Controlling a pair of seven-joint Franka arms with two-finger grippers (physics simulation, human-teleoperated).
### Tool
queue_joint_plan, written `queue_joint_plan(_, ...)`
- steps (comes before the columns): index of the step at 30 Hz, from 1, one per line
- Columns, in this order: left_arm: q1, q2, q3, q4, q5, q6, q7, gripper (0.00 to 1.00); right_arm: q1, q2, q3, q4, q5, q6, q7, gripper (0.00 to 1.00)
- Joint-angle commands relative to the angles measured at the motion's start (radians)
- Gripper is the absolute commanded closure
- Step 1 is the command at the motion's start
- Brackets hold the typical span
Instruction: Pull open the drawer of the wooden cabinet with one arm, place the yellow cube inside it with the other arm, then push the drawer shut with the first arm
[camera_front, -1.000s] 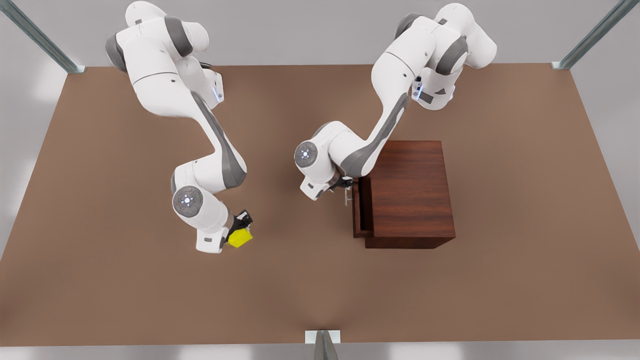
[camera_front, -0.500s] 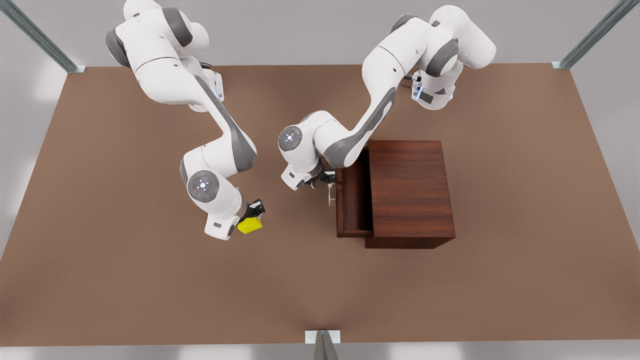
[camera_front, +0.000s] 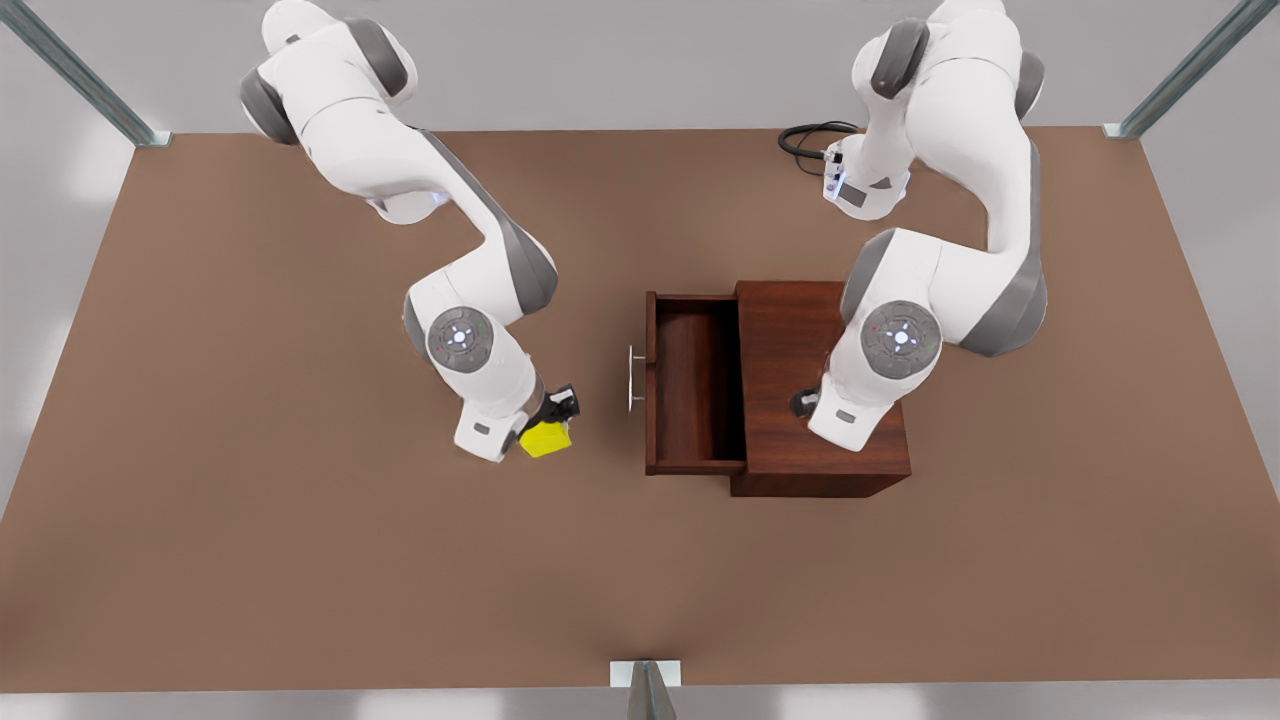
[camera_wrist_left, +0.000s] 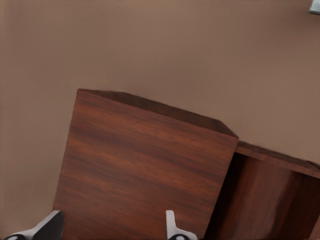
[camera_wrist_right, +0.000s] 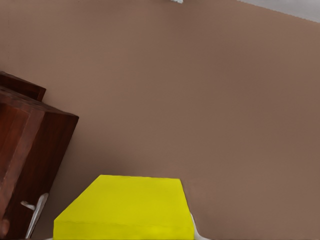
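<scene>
The right end effector (camera_front: 556, 420) was clamped on the yellow cube (camera_front: 545, 438), which sat between its fingers and clear of the surface (camera_front: 250, 500). In the right wrist view the cube (camera_wrist_right: 125, 207) lay directly ahead of the camera, with the drawer's silver handle (camera_wrist_right: 31, 212) off to one side and beyond it. The drawer (camera_front: 695, 385) stood pulled well out of the wooden cabinet (camera_front: 820, 390), its tray bare, and its handle (camera_front: 634, 378) faced the right end effector across a short stretch of surface.

The opening step looked done, and the step in hand appeared to be carrying the cube to the drawer. The next move would call for bringing the cube over the drawer's front rim, lowering it into the tray and only then parting the fingers.

The left end effector (camera_front: 800, 403) waited over the cabinet top, its fingers (camera_wrist_left: 172, 227) spread apart and holding nothing; the cabinet top (camera_wrist_left: 145, 165) lay directly beneath it, with the open drawer (camera_wrist_left: 270, 195) next to it. It would later have to return to the drawer front to push it shut.

By count there were two arms, two end effectors, one cube, one cabinet, one drawer and one handle.
</scene>
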Motion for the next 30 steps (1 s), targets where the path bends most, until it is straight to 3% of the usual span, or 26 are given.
queue_joint_plan(1,0.05,-0.003,-0.001,0.0,-0.002,-0.077,0.579,0.0,0.066,0.035,-0.004,0.082,-0.008,-0.102,0.507,0.38)
queue_joint_plan(6,0.103,-0.018,0.011,0.0,0.027,-0.071,0.729,0.0,0.218,0.106,-0.006,0.192,-0.007,-0.121,0.797,0.38)
queue_joint_plan(10,0.108,-0.017,0.033,0.0,0.027,-0.07,0.768,0.0,0.331,0.173,-0.072,0.262,-0.007,-0.122,0.883,0.38)
queue_joint_plan(17,0.131,-0.018,0.043,-0.001,0.025,-0.071,0.774,0.0,0.36,0.242,-0.073,0.324,-0.005,-0.095,0.932,0.34)
queue_joint_plan(18,0.131,-0.02,0.043,-0.001,0.025,-0.073,0.775,0.0,0.36,0.245,-0.072,0.325,-0.004,-0.079,0.942,0.24)
queue_joint_plan(19,0.131,-0.023,0.043,-0.001,0.024,-0.073,0.772,0.0,0.36,0.247,-0.072,0.325,-0.004,-0.078,0.946,0.07)
queue_joint_plan(20,0.131,-0.037,0.043,-0.001,0.024,-0.071,0.769,0.0,0.362,0.247,-0.072,0.325,-0.004,-0.078,0.946,0.0)
queue_joint_plan(23,0.129,-0.038,0.045,-0.001,0.025,-0.073,0.764,0.0,0.362,0.246,-0.07,0.325,-0.004,-0.078,0.946,0.0)
queue_joint_plan(27,0.122,-0.047,0.039,-0.001,0.018,-0.077,0.647,0.0,0.236,0.117,-0.069,0.267,-0.002,-0.146,0.737,0.0)
queue_joint_plan(30,0.091,-0.063,0.037,-0.001,-0.149,-0.073,0.017,0.0,0.09,-0.107,-0.069,0.064,-0.04,-0.197,0.523,0.0)
